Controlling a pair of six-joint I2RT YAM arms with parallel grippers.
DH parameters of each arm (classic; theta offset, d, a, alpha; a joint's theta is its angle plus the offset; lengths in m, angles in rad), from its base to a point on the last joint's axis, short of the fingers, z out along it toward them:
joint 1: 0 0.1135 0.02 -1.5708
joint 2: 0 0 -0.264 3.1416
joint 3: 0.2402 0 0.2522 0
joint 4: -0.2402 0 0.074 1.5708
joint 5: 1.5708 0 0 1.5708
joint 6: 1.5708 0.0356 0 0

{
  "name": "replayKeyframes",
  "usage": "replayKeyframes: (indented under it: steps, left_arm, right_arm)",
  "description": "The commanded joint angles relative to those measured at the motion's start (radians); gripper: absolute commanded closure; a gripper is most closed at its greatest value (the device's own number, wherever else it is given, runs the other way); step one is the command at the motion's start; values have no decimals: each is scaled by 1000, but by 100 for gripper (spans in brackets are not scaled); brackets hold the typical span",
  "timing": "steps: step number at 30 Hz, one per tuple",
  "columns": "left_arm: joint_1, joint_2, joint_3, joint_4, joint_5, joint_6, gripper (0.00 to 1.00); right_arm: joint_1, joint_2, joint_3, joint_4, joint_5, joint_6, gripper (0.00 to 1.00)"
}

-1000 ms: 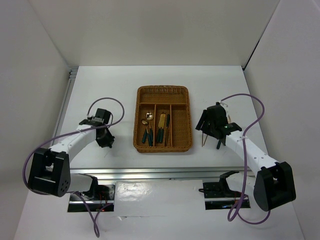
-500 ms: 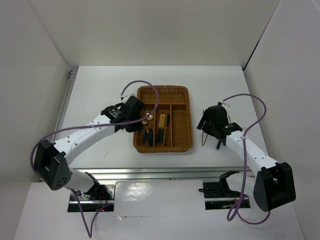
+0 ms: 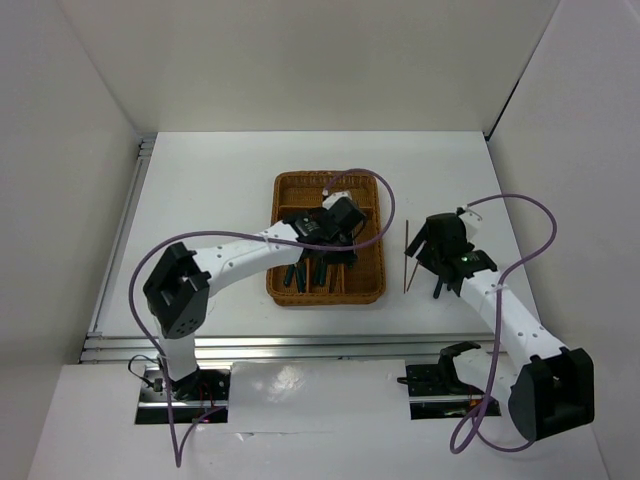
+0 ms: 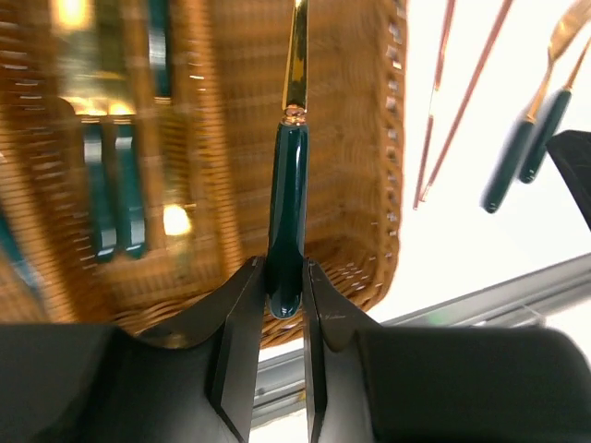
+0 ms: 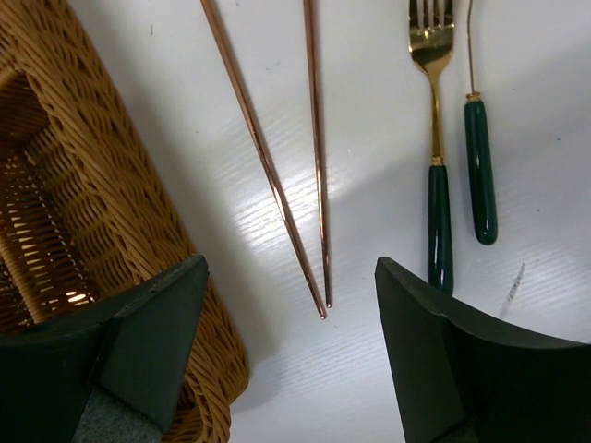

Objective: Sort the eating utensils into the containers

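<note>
My left gripper (image 4: 286, 281) is shut on the dark green handle of a gold-bladed knife (image 4: 289, 175) and holds it over the right long slot of the brown wicker tray (image 4: 374, 194). In the top view this gripper (image 3: 338, 250) is above the tray (image 3: 283, 185). My right gripper (image 5: 289, 272) is open and empty, its jaws straddling the thin ends of two tan chopsticks (image 5: 277, 175) that lie on the table beside the tray (image 5: 111, 194). A gold fork (image 5: 434, 148) and another green-handled utensil (image 5: 479, 166) lie just right of them. The chopsticks also show in the top view (image 3: 406, 258).
Green-handled utensils (image 3: 292, 275) lie in the tray's left and middle slots, partly hidden by my left arm. Purple cables (image 3: 520, 215) loop above both arms. White walls close in the table's back and sides. A metal rail (image 3: 300, 345) runs along the near edge.
My left arm has swung from the table's left side rightward across the tray to its right slot. My right gripper has shifted a little right.
</note>
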Motion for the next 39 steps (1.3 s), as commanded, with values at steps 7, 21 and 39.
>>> replayKeyframes:
  steps: [7,21,39]
  left_arm:
    - [-22,129,42,142,42,-121,81]
    - [-22,228,157,75,62,-49,50]
    - [59,-153,-53,98,11,166,29]
  right_arm:
    - [-7,-82,35,-69,82,33,18]
    - [-7,-3,45,-89,132,53,17]
    - [-151,117,-60,-46,-46,105,22]
